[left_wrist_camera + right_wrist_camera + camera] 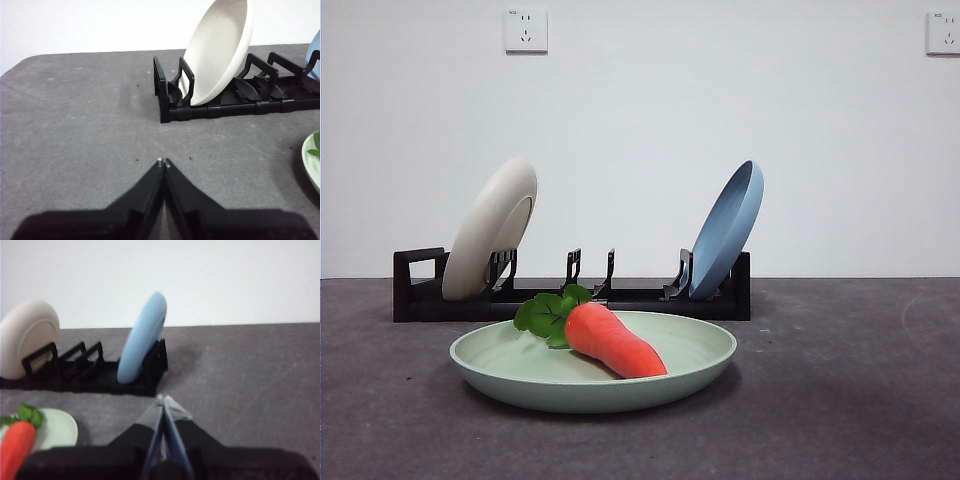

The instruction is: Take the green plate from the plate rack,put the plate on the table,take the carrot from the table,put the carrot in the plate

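Green plate (pixel 700 352): round, shallow, matte sage, raised rim; flat on counter (pixel 860 400), in front of plate rack (pixel 640 297). Carrot (pixel 613 340): smooth orange-red taper, dark green leaf tuft at thick end, lying inside green plate. Plate rack: long, low, black, upright prongs, loop handle at one end; holds cream plate (pixel 492 228) and blue plate (pixel 728 228), both tilted. Left end effector (pixel 163 162): clenched, empty, above bare counter. Right end effector (pixel 163 400): clenched, empty.

You see the small orange-red toy carrot (pixel 615 342) lying in the round sage-green plate (pixel 500 375) at lower centre; behind it, the long black plate rack (pixel 420 290) holds the cream-white plate (pixel 485 230) left, blue plate (pixel 728 228) right.
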Tool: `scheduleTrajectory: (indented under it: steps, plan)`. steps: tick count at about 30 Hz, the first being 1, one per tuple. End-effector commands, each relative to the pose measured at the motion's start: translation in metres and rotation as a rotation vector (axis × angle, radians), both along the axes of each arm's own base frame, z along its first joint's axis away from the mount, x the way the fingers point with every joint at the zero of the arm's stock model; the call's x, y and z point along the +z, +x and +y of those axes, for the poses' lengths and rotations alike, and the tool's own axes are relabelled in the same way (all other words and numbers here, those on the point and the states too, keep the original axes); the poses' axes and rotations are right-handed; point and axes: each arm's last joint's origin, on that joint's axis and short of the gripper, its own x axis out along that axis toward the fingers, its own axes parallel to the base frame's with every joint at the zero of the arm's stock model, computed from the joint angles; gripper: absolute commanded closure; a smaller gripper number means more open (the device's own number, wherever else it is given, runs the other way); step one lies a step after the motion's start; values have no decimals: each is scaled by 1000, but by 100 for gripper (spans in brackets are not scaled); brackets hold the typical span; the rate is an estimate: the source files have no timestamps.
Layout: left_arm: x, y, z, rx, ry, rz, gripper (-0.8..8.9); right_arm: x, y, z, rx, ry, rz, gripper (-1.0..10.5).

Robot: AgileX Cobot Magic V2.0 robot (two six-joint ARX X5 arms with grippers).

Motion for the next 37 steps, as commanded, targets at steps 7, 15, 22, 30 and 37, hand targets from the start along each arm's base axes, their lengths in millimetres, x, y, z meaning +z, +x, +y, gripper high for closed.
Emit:
scheduleTrajectory:
  steps: [7, 15, 22, 30, 37]
  plan:
    - [-4, 1, 0, 2, -7, 7, 817, -32, 0, 0, -4, -3, 48, 946]
    - [-4, 1, 0, 2, -7, 7, 817, -41, -4, -1, -3, -24, 120, 946]
    - [-4, 1, 0, 2, -7, 7, 817, -40, -4, -1, -8, 30, 131, 946]
    - [-4, 1, 0, 3, -7, 7, 817, -40, -4, -1, -8, 30, 131, 946]
    - [-4, 1, 0, 3, -7, 7, 817, -40, -4, -1, -8, 30, 131, 946]
